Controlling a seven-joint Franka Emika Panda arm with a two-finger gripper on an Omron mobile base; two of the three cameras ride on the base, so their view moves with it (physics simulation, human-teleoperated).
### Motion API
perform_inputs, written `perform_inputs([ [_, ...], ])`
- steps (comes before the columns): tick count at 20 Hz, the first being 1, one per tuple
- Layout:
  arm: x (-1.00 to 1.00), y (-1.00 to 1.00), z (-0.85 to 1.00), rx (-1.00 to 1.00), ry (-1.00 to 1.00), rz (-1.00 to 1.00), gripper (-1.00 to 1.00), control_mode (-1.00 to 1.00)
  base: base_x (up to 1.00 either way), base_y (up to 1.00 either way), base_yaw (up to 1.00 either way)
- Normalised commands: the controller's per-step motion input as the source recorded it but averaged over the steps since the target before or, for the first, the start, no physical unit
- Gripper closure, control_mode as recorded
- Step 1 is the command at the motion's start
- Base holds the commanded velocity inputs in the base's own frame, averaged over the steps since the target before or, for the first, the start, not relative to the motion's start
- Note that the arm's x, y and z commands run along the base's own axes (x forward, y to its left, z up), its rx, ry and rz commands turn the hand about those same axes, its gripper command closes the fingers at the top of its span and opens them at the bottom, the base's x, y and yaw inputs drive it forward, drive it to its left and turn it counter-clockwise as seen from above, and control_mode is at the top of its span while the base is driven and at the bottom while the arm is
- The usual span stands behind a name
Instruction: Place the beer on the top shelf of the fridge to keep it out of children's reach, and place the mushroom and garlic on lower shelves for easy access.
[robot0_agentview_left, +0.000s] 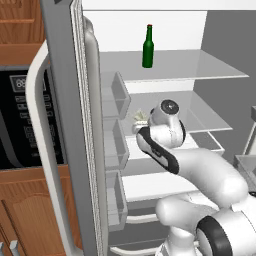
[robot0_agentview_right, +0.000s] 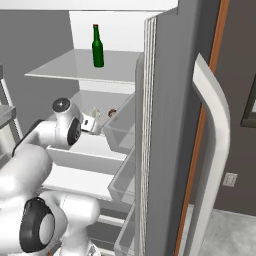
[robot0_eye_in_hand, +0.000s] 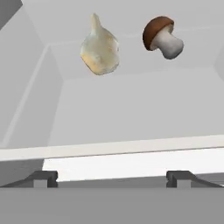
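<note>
The beer (robot0_agentview_left: 148, 47) (robot0_agentview_right: 97, 47) stands upright on the fridge's top shelf (robot0_agentview_left: 200, 67) (robot0_agentview_right: 55, 67). One level down, the garlic (robot0_eye_in_hand: 99, 48) (robot0_agentview_right: 95, 113) (robot0_agentview_left: 140, 117) and the mushroom (robot0_eye_in_hand: 162, 37) (robot0_agentview_right: 112, 113) lie side by side on a lower shelf (robot0_eye_in_hand: 131, 109) (robot0_agentview_left: 205, 112). My gripper (robot0_eye_in_hand: 111, 177) is at that shelf's front edge, a short way back from both. Its fingertips (robot0_eye_in_hand: 43, 177) stand wide apart with nothing between them, so it is open. In the left base view the wrist hides the fingers.
The fridge door (robot0_agentview_left: 65, 125) (robot0_agentview_right: 170, 125) stands open with clear bins (robot0_agentview_left: 117, 145) (robot0_agentview_right: 122, 130) close beside the arm. Further shelves and a drawer (robot0_agentview_left: 150, 185) lie below. A black oven (robot0_agentview_left: 20, 120) in wood cabinets is at the left.
</note>
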Motion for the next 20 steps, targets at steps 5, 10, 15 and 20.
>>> perform_inputs([
  [5, -1.00, -0.21, 0.51, 0.00, 0.00, 0.00, -1.00, -1.00, 0.00, 0.00, 0.00],
  [10, -0.97, -0.22, 0.61, 0.00, -0.07, 0.00, -1.00, -1.00, 0.00, 0.00, 0.00],
  [15, -0.76, -0.03, 0.64, 0.00, -0.17, 0.03, -1.00, -1.00, 0.00, 0.00, 0.00],
  [20, -0.65, 0.00, 0.71, 0.00, -0.20, 0.05, -1.00, -1.00, 0.00, 0.00, 0.00],
])
